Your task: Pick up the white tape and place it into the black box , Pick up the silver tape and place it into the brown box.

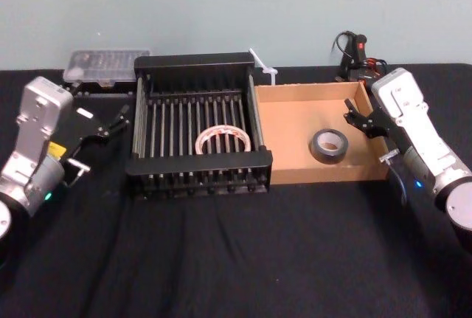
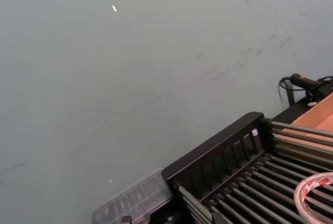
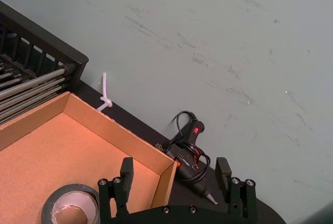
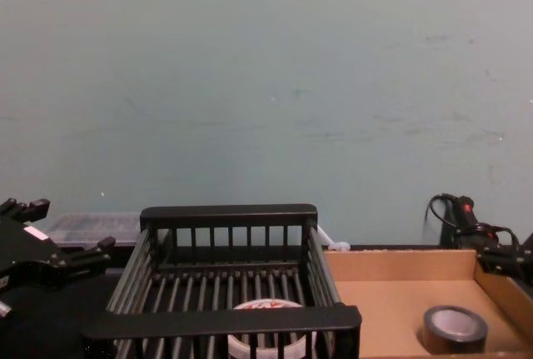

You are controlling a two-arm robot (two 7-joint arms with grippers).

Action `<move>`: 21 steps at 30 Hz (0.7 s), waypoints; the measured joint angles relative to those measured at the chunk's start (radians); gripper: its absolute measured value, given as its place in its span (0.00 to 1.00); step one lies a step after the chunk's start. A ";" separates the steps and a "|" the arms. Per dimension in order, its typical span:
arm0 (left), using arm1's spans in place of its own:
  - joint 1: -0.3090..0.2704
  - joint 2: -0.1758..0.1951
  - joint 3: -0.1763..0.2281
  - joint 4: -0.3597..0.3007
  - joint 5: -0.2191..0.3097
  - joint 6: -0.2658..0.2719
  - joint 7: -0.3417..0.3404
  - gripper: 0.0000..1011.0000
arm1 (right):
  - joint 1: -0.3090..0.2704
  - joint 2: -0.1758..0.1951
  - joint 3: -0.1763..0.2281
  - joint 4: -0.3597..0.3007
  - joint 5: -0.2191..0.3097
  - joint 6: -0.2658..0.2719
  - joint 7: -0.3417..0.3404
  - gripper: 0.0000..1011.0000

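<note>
The white tape (image 1: 223, 141) lies flat on the bars inside the black box (image 1: 193, 61) at the table's middle. It also shows as white tape (image 2: 312, 193) and white tape (image 4: 258, 344). The silver tape (image 1: 328, 146) lies flat on the floor of the brown box (image 1: 310, 91), to the right of the black box. My left gripper (image 1: 116, 121) hangs open and empty just outside the black box's left wall. My right gripper (image 1: 352, 117) stands open and empty over the brown box's right end, a little past the silver tape (image 3: 70, 206). Both fingers (image 3: 126, 169) frame the box's far corner.
A clear plastic parts case (image 1: 105, 65) sits at the back left behind my left gripper. A black glue gun (image 1: 355, 56) with a cable lies behind the brown box. A white zip tie (image 1: 263, 67) rests between the two boxes at the back. Black cloth covers the table's front.
</note>
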 joint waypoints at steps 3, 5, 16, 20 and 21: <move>0.000 0.000 0.000 0.000 0.000 0.000 0.000 0.99 | 0.000 0.000 0.000 0.000 0.000 0.000 0.000 0.99; 0.000 0.000 0.000 0.000 0.000 0.000 0.000 0.99 | 0.000 0.000 0.000 0.000 0.000 0.000 0.000 0.99; 0.000 0.000 0.000 0.000 0.000 0.000 0.000 0.99 | 0.000 0.000 0.000 0.000 0.000 0.000 0.000 0.99; 0.000 0.000 0.000 0.000 0.000 0.000 0.000 0.99 | 0.000 0.000 0.000 0.000 0.000 0.000 0.000 0.99; 0.000 0.000 0.000 0.000 0.000 0.000 0.000 0.99 | 0.000 0.000 0.000 0.000 0.000 0.000 0.000 0.99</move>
